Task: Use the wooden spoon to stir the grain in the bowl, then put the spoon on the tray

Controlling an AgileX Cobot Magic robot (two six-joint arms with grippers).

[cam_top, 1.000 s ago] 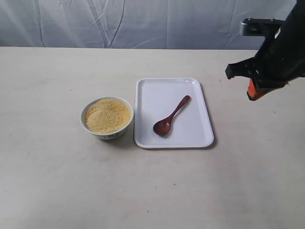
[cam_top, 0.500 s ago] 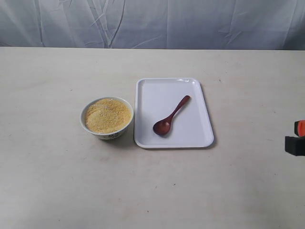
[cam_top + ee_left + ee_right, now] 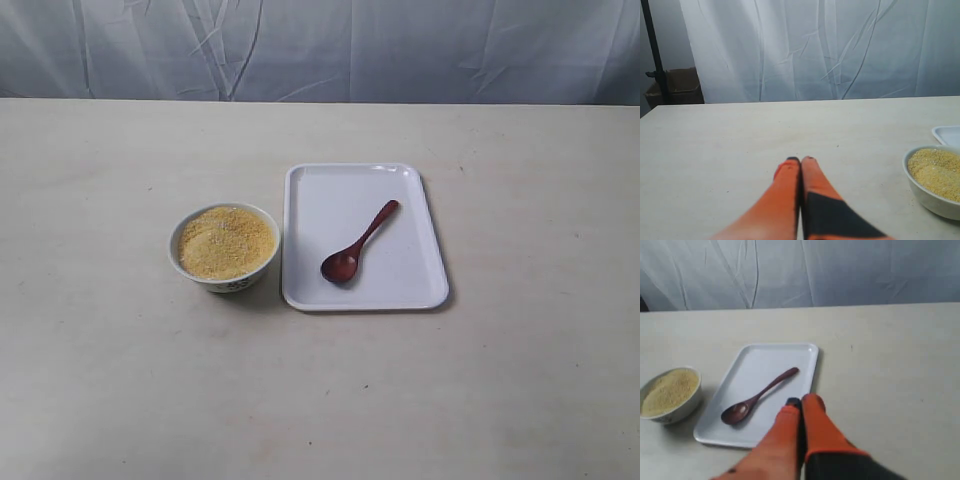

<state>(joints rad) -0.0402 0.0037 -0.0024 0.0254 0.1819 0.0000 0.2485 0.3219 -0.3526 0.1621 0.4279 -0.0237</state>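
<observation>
The dark reddish-brown wooden spoon (image 3: 358, 243) lies free on the white tray (image 3: 405, 285), its oval bowl toward the near edge and its handle pointing up and right. Left of the tray stands the small white bowl (image 3: 181, 265), filled with yellow-tan grain (image 3: 226, 241). Neither gripper shows in the exterior view. In the right wrist view my right gripper (image 3: 801, 401) is shut with nothing in it, hanging apart from the spoon (image 3: 758, 397) and clear of the tray. My left gripper (image 3: 800, 160) is also shut and empty, over bare table well away from the bowl (image 3: 924, 192).
The beige table (image 3: 120, 380) spreads wide around the bowl and tray. A wrinkled white curtain (image 3: 320, 45) hangs along its far edge. A dark pole and a cardboard box (image 3: 675, 87) stand beyond the table in the left wrist view.
The right arm has drawn back from above the tray's right side, risen toward the right edge, and left the exterior view. Spoon, bowl and tray have not moved.
</observation>
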